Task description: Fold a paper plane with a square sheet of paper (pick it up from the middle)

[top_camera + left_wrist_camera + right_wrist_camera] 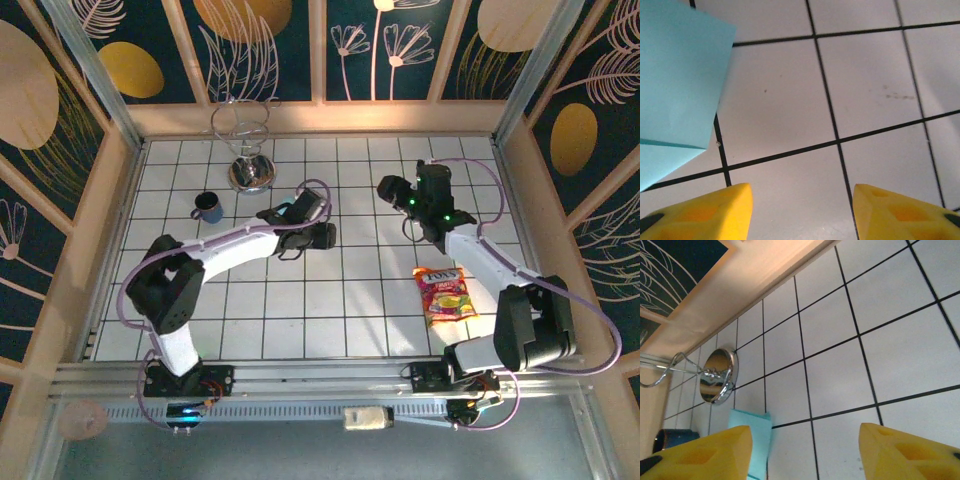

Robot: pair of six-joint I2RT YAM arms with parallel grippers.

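A light-blue sheet of paper (677, 85) lies on the white tiles, folded over itself with a crease near its lower edge. It sits up and to the left of my left gripper (802, 195), which is open over bare tile and touches nothing. From above, a small cyan corner (286, 205) peeks out beside the left gripper (305, 238). My right gripper (393, 188) hovers open at the back right. In its wrist view the paper (752, 437) lies by the left fingertip (715, 450). The paper's outline is cut off, so I cannot tell if it is a paper plane.
A chrome wire stand (250, 172) and a blue mug (208, 207) stand at the back left, close to the paper. An orange-red snack packet (448, 295) lies on the right by the right arm. Wooden walls (320, 118) fence the tiled floor.
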